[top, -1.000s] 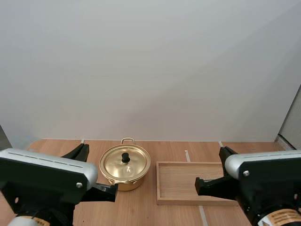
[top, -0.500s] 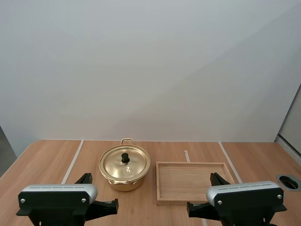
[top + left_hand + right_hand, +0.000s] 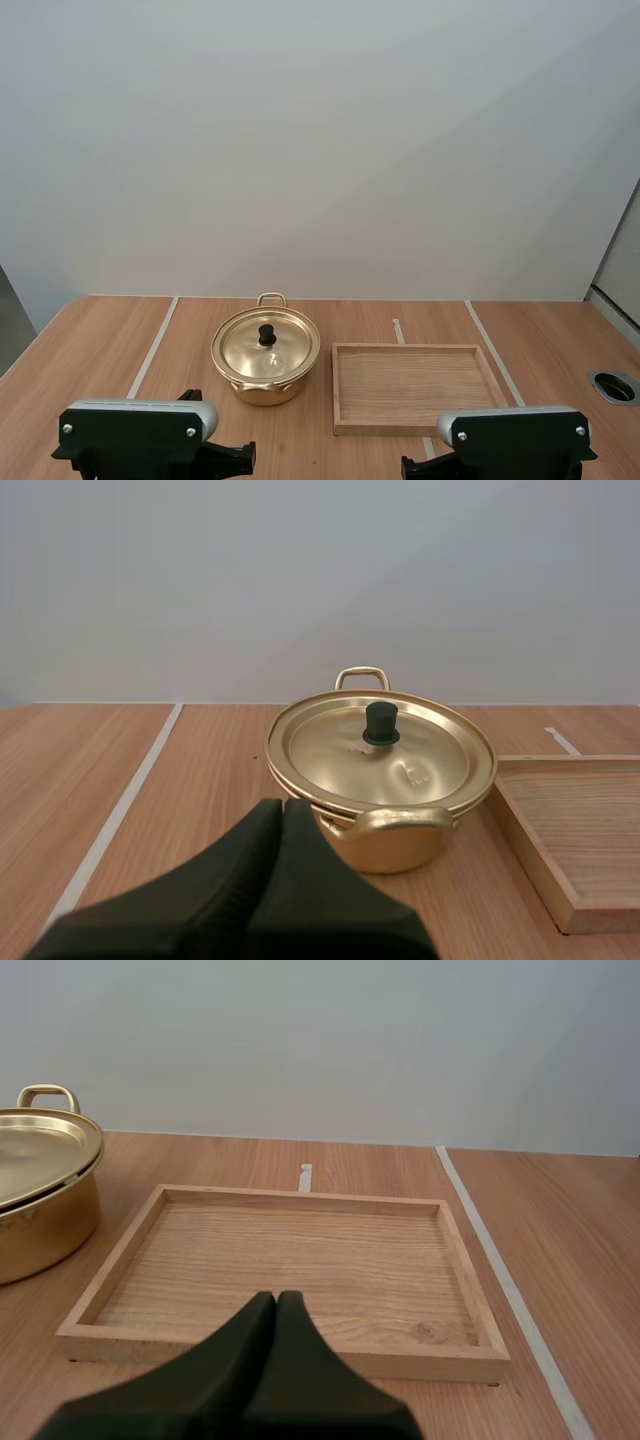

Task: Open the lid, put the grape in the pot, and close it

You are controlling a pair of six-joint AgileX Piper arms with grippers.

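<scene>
Left gripper (image 3: 282,805) first: its two black fingers are pressed flat against each other into one dark wedge with nothing between them. It's sitting low over the table (image 3: 80,780), tips aimed at the gold pot (image 3: 400,845), close in front of it but not touching. The near handle (image 3: 402,820) of the pot faces the gripper and the far handle (image 3: 361,676) pokes up on the opposite side. The lid (image 3: 330,750) is on, seated flat on the rim all the way round as far as I can see, and the black knob (image 3: 380,723) stands upright in the middle of it. Right gripper (image 3: 275,1297) is the same deal, fingers together with nothing in them, hanging low and pointing at the near rim of the wooden tray (image 3: 455,1250). The tray lies flat just to the right of the pot, with a thin strip of table between them, so they're beside each other but apart. From the high view, both arms are down at the near edge of the table, left one roughly in line with the pot and right one in line with the tray. White tape lines (image 3: 152,345) run front to back across the wood, one left of the pot, a short bit behind the tray and one to the right of the tray.
</scene>
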